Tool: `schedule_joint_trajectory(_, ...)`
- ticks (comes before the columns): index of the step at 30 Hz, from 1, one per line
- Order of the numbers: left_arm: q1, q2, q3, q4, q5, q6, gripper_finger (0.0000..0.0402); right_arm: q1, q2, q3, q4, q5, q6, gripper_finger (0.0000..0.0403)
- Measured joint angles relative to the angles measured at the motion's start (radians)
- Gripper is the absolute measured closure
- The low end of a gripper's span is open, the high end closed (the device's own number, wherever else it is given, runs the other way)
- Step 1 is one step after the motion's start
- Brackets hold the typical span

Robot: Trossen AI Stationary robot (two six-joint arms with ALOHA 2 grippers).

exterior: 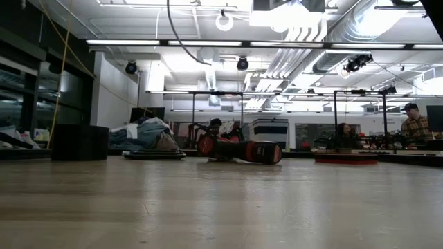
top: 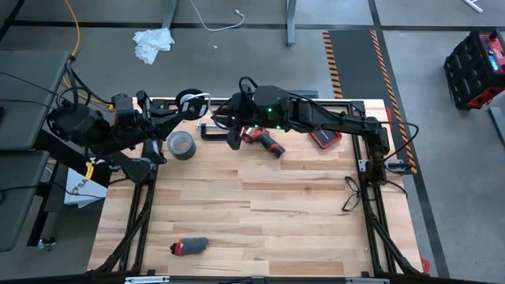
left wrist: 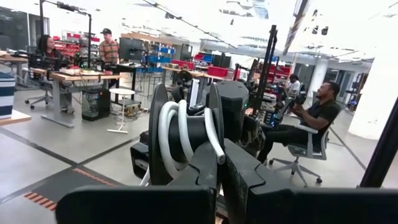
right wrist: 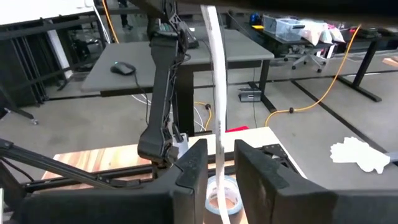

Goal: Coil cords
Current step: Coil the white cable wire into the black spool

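Cable [right wrist: 214, 93] between right claw [right wrist: 217, 165] fingers, disc [left wrist: 186, 134] in left claw [left wrist: 221, 171]

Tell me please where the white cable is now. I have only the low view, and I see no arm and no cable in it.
Observer: The left gripper is shut on the black disc, and the white cable is wound around the disc's middle.
Operator: Where is the right gripper?
Observer: The right gripper is beside the left one, on the left arm's side of the table. The cable passes between its fingers, which stand apart.
Operator: What lies under it?
Observer: A black clamp lies on the table just below the right gripper.
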Motion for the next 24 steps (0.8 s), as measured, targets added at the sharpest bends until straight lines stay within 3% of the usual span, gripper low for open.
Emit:
schedule_joint_trajectory(5,0.0,0.0,0.0,0.001,0.0,-0.003,0.0401,0.0,0.0,0.0,-0.012,0.008,-0.002,0.0394)
schedule_joint_trajectory(9,0.0,0.0,0.0,0.027,0.001,-0.064,0.0401,0.017,0.0,0.0,0.003,0.019,-0.011,0.04)
schedule_joint_trajectory(16,0.0,0.006,0.0,0.112,0.023,-0.291,0.0401,0.111,0.0,0.0,0.194,0.015,-0.024,0.0402)
schedule_joint_trajectory(24,0.004,0.028,0.0,0.312,0.048,-0.416,0.0401,0.193,0.029,0.0,0.355,0.06,-0.1,0.0403)
